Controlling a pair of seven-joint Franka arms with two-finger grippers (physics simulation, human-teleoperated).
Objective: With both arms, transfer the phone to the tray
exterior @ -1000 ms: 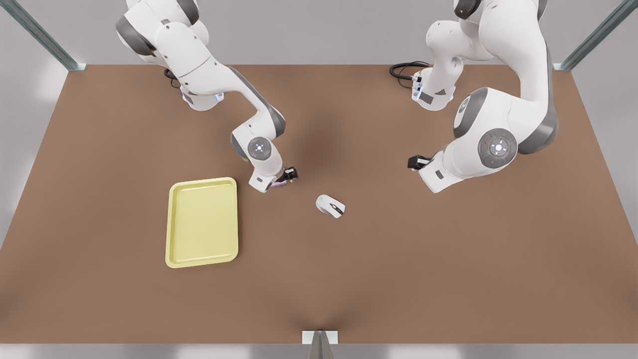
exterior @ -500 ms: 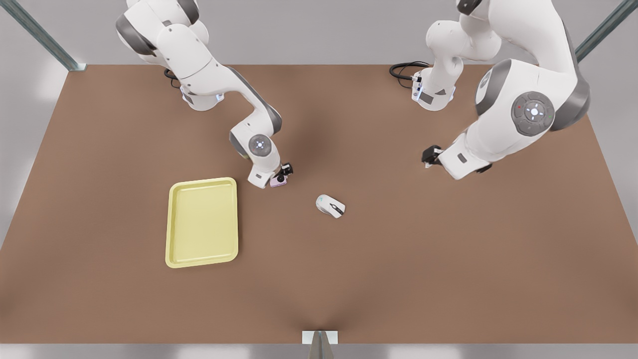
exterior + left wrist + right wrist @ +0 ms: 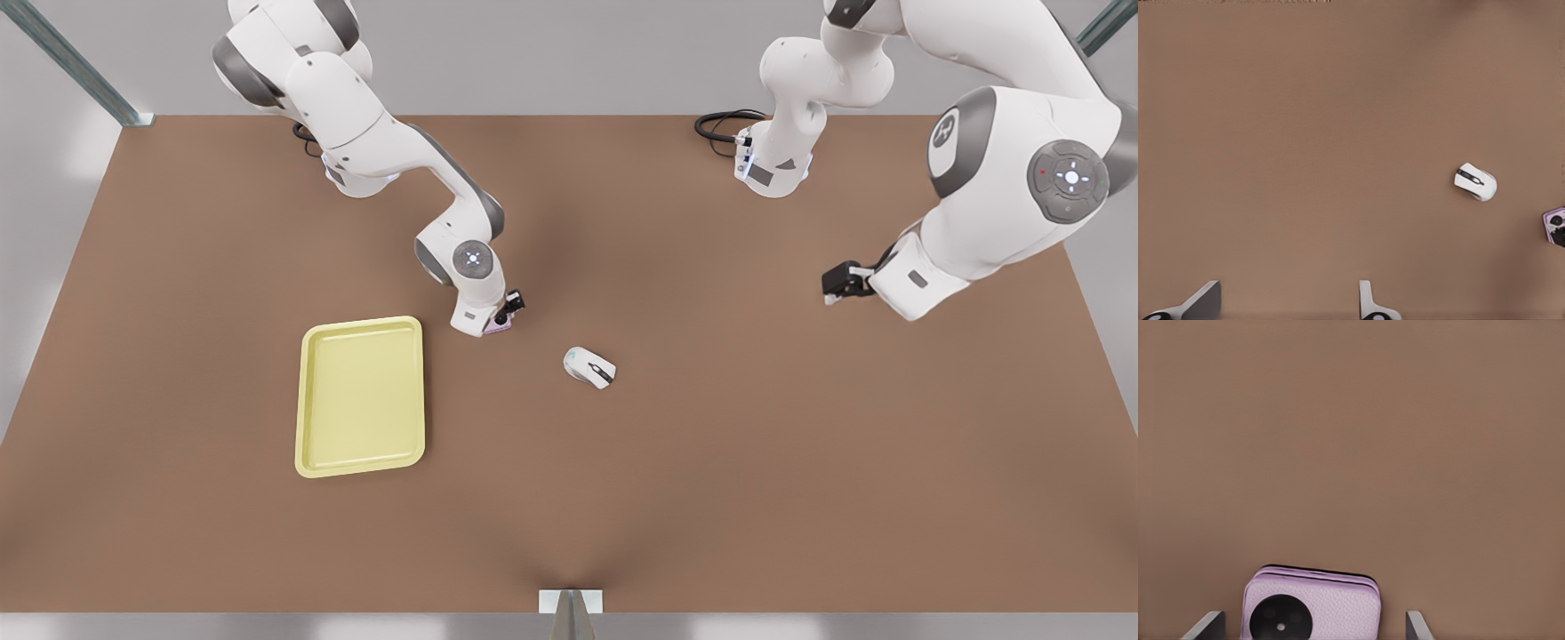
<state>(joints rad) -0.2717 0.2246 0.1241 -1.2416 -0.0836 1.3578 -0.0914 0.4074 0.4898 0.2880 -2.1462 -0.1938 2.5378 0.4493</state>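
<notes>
One phone [image 3: 1310, 608] between open right pincer [image 3: 1315, 627] fingers — on table [image 3: 1351, 453]

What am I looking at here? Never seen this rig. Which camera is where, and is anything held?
It is a simulator render of two white Franka robot arms, each ending in two fingers, at a brown table. The wide picture comes from a camera off the arms, looking down on the table. The other two come from cameras on the wrists. On the table lie a pale yellow tray, a white computer mouse and a small pale pink phone. The right gripper, at the front view's left, is at the phone with its fingers open on either side; nothing is gripped. The left gripper, at the front view's right, hangs open over bare table.
</notes>
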